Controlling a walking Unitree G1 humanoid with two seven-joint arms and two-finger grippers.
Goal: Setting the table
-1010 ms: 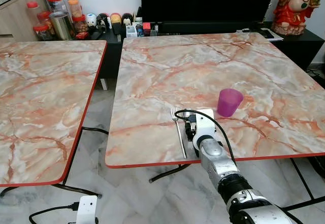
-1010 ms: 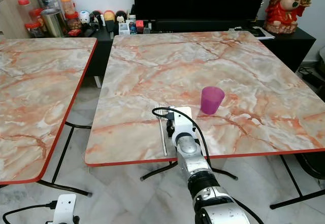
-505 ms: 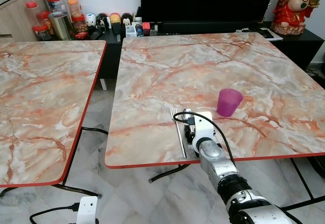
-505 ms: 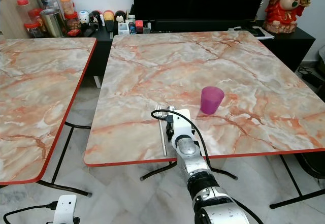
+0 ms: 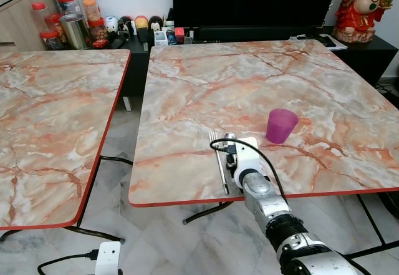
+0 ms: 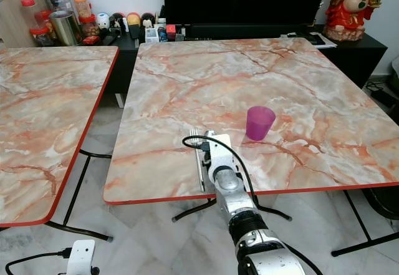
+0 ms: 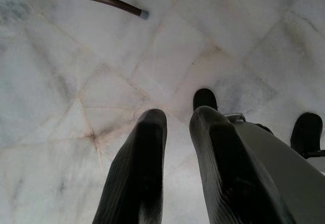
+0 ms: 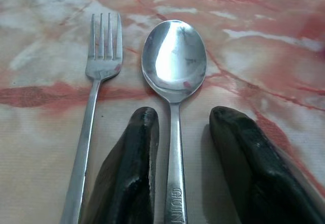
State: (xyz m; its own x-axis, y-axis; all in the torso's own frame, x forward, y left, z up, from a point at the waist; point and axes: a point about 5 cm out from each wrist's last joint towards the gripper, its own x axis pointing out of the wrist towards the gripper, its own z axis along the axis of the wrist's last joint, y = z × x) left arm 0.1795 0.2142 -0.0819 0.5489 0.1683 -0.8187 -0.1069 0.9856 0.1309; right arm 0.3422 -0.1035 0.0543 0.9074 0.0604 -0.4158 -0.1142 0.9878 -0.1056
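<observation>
Your right pincer [image 8: 177,168] rests low over the marble tabletop [image 5: 206,82] near its front edge, fingers [image 8: 129,173] apart, straddling the handle of a spoon [image 8: 174,66] without gripping it. The spoon lies flat, bowl up, just beside a fork [image 8: 96,82] that runs parallel to it. A purple cup [image 5: 282,125] stands upright on the same tabletop, near the cutlery on the robot's right. Your left pincer [image 7: 177,132] hangs over the tiled floor [image 7: 76,82], fingers slightly apart, holding nothing.
</observation>
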